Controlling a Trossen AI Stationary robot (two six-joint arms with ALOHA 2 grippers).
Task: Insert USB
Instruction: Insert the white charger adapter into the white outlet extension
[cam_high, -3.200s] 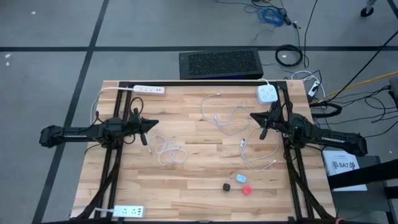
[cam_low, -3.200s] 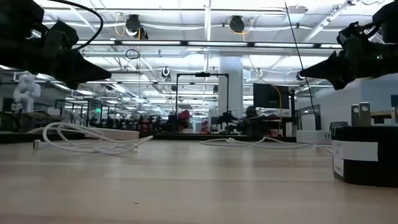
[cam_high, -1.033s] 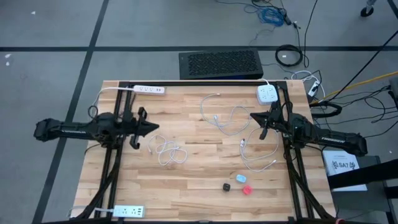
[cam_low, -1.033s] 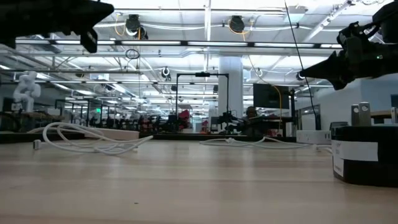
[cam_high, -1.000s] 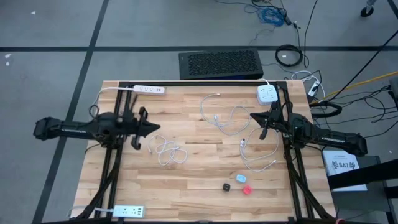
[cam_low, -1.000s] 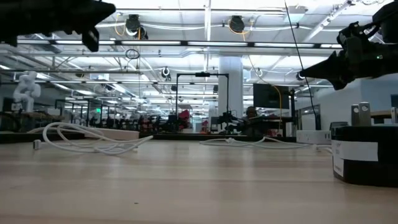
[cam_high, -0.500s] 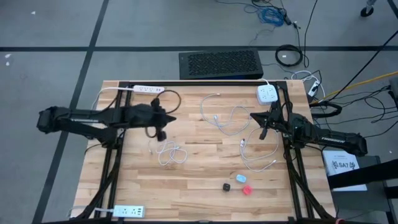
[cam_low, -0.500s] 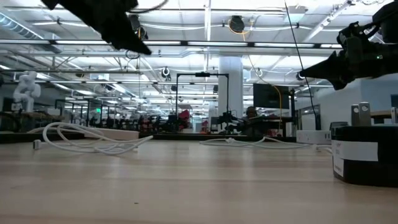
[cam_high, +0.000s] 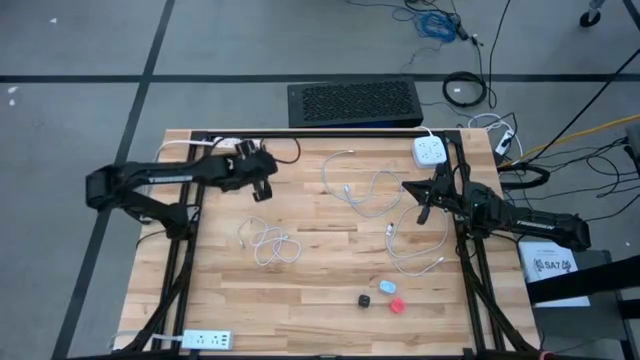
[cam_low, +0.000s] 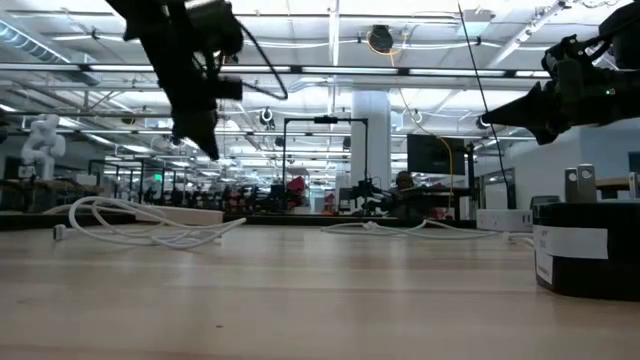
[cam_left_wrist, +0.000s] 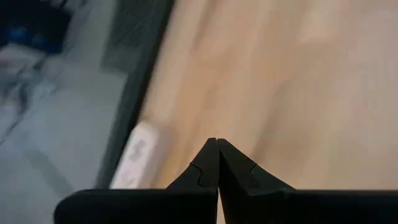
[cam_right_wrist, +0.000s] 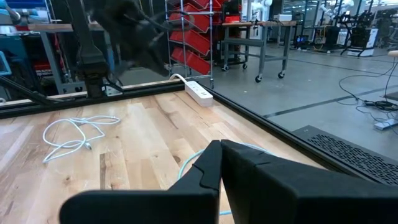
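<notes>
Approach is the step in hand: the left gripper (cam_high: 262, 186) hangs over the far left part of the light wooden table (cam_high: 320, 300), just beside the long white power strip (cam_high: 232, 145) lying along the far edge, and nothing has been picked up yet. Judging by the task, the next move calls for choosing one of the loose cables, taking it close behind its plug, and carrying the plug to a port; which port is meant cannot be told from here.

The nearest candidate is the coiled white USB cable (cam_high: 268, 244), lying flat on the table near the left gripper and well apart from it. A second, longer white cable (cam_high: 362, 185) loops across the far middle, and a third white cable (cam_high: 408, 250) curls on the right, near the square white socket block (cam_high: 431, 152) at the far right corner.

In the left wrist view the left fingers (cam_left_wrist: 206, 163) are pressed together at the tips, with nothing between them, held above the bare wood. The right gripper (cam_high: 424, 208) waits at the right side of the table, its fingers (cam_right_wrist: 211, 163) likewise closed on nothing and off the surface.
</notes>
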